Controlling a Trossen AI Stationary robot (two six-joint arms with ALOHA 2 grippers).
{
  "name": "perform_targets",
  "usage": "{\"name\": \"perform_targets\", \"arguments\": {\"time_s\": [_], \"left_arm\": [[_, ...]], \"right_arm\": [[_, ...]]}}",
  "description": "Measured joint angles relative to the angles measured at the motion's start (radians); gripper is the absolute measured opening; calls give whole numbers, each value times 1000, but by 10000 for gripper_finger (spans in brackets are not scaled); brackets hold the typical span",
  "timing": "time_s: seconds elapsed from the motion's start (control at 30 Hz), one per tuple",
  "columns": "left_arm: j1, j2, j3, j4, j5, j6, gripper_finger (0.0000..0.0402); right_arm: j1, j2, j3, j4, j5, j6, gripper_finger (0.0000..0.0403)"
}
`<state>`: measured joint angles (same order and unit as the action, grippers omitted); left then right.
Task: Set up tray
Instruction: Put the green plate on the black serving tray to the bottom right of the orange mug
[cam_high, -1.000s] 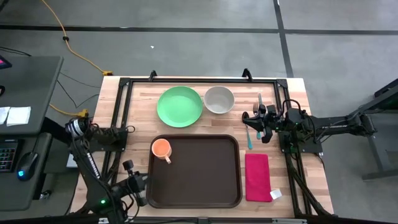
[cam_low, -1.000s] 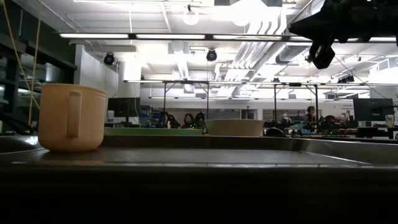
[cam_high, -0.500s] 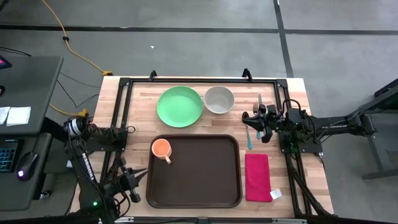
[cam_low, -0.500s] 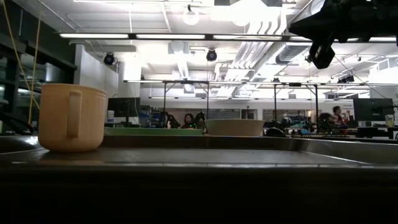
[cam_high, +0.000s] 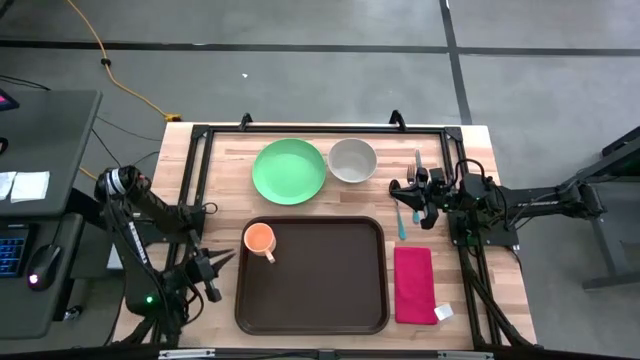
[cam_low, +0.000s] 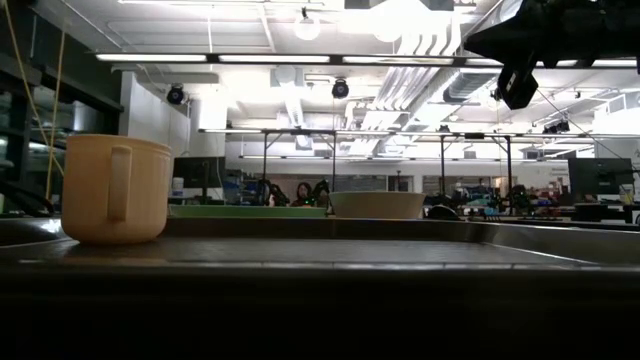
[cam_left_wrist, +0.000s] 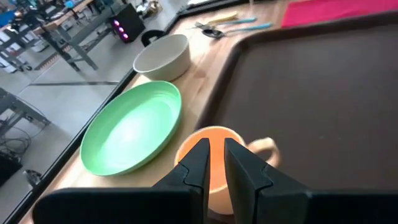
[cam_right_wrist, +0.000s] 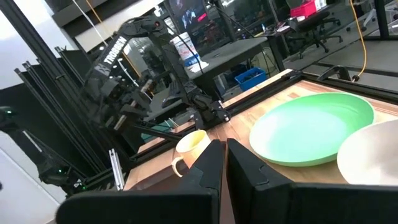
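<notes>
While the tray (cam_high: 312, 275) lies just right of the left fingers (cam_high: 212, 268), they stand slightly apart, empty

Items counted on the desk (cam_high: 215, 175): one tray (cam_high: 312, 275), one orange cup (cam_high: 259, 239), one green plate (cam_high: 289, 171), one bowl (cam_high: 352, 160), one red napkin (cam_high: 414, 284). Utensils (cam_high: 405, 215) too indistinct to count.

Bright ceiling lights, dim foreground, soft blur

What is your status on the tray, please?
Left gripper empty beside tray. Right gripper shut, parked over cutlery. Orange cup on tray.
</notes>
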<state>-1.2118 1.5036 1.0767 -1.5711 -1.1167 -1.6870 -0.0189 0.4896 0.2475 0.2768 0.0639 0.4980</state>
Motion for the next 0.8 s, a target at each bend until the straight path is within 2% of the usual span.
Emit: {"name": "perform_targets", "arguments": {"time_s": [0.27,0.5,0.63,0.8], "left_arm": [[0,-77,-152,43,-16,-76,79],[0,-87,-199,81,-14,-79,79],[0,-89,-227,95,40,-106,79],[0,-127,-270,142,42,-108,79]], "right_arm": [[0,0,0,28,0,-8,0],[0,0,0,32,-19,-29,0],[0,0,0,47,-22,-72,0],[0,0,0,67,-22,-87,0]]}}
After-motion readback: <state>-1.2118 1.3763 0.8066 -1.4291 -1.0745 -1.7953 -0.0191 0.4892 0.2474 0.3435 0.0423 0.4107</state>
